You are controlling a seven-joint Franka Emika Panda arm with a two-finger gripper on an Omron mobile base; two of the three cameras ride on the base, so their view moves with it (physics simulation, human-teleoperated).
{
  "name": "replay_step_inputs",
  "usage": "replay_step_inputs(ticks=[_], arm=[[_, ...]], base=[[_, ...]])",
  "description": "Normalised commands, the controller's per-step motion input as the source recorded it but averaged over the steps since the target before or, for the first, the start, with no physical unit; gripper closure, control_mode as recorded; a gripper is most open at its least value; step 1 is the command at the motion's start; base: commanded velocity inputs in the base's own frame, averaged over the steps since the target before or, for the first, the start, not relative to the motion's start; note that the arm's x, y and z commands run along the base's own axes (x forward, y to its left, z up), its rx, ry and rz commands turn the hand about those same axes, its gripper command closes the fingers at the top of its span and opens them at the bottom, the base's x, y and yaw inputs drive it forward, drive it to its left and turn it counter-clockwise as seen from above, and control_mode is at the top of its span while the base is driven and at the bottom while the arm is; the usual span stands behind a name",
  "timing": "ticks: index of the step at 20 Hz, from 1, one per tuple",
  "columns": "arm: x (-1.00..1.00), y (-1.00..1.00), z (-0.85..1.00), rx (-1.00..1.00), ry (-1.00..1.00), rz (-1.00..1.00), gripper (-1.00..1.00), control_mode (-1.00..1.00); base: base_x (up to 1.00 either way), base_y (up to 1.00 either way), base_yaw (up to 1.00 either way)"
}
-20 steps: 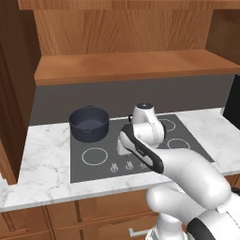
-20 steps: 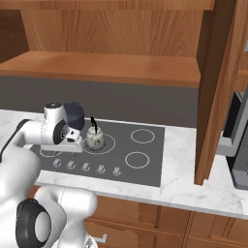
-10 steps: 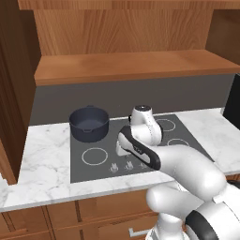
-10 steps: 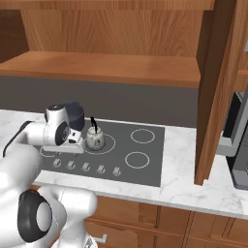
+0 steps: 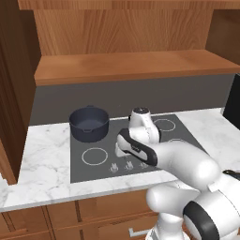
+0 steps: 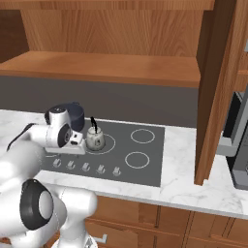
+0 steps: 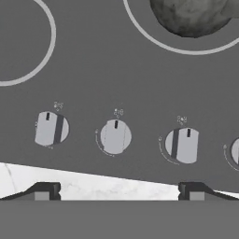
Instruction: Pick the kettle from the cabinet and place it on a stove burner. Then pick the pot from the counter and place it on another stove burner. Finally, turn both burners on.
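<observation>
The gripper [image 7: 116, 190], fingers wide apart and empty, hung above the cooktop's knobs [image 7: 115, 136], near the kettle [image 6: 95, 138].

The arm's wrist has swung leftward and lowered toward the front of the cooktop [image 5: 136, 147]. The pincer [image 7: 119, 190] now hangs wide-jawed over the row of knobs [image 7: 115, 136].
</observation>
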Motion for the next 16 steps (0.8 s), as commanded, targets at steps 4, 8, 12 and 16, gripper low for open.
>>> replay_step_inputs(ticks=[4,8,12,16], arm=[[0.11,0.01,-0.14,0.0,0.0,0.0,-1.0,-1.0],[0.04,0.0,-0.1,0.0,0.0,0.0,-1.0,-1.0],[0.0,0.0,-0.1,0.0,0.0,0.0,-1.0,-1.0],[0.06,0.04,-0.15,0.0,0.0,0.0,-1.0,-1.0]], base=[[0.0,0.0,0.0],[0.0,0.0,0.0],[0.0,0.0,0.0],[0.0,0.0,0.0]])
